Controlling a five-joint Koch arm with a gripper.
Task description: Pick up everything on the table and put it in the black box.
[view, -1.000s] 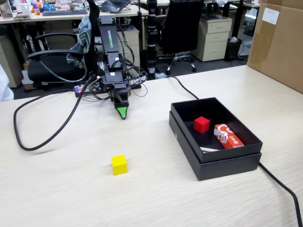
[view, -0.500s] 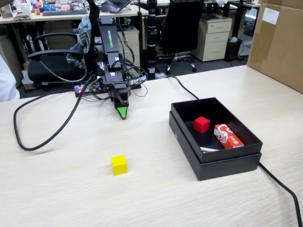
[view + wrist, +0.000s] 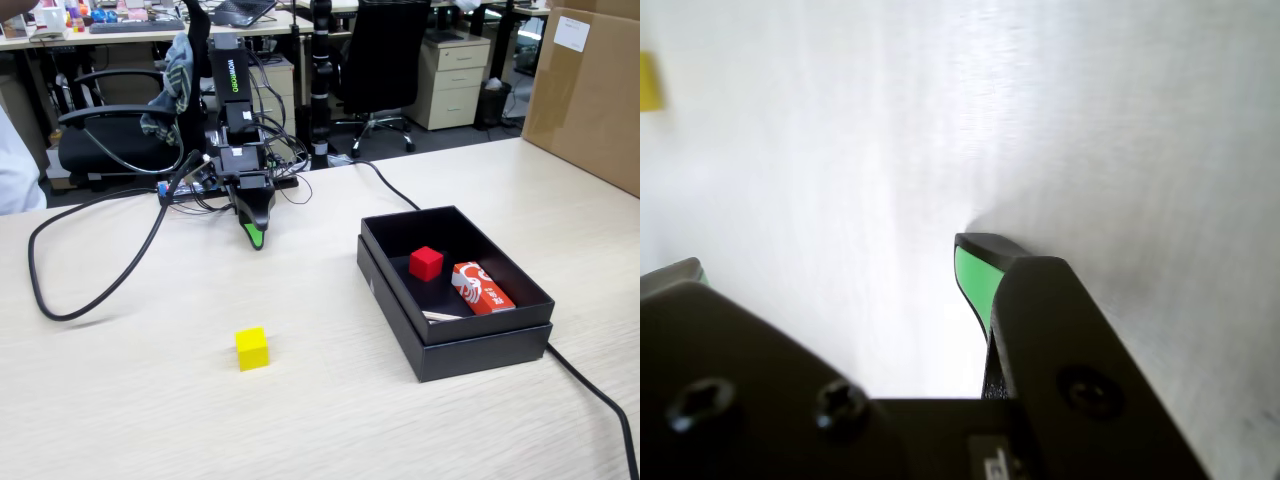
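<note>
A yellow cube (image 3: 252, 348) lies on the light wooden table, near the front. Its edge shows at the far left of the wrist view (image 3: 648, 80). The black box (image 3: 470, 335) stands open at the right and holds a red cube (image 3: 426, 263) and an orange-red packet (image 3: 482, 287). My gripper (image 3: 257, 236) hangs tip-down just above the table at the back, well behind the yellow cube and left of the box. In the wrist view the gripper (image 3: 830, 262) has its green-padded jaws apart with only bare table between them.
A black cable (image 3: 95, 290) loops over the table at the left. Another cable (image 3: 590, 385) runs past the box to the front right. A large cardboard box (image 3: 585, 90) stands at the back right. Office chairs and desks stand behind the table.
</note>
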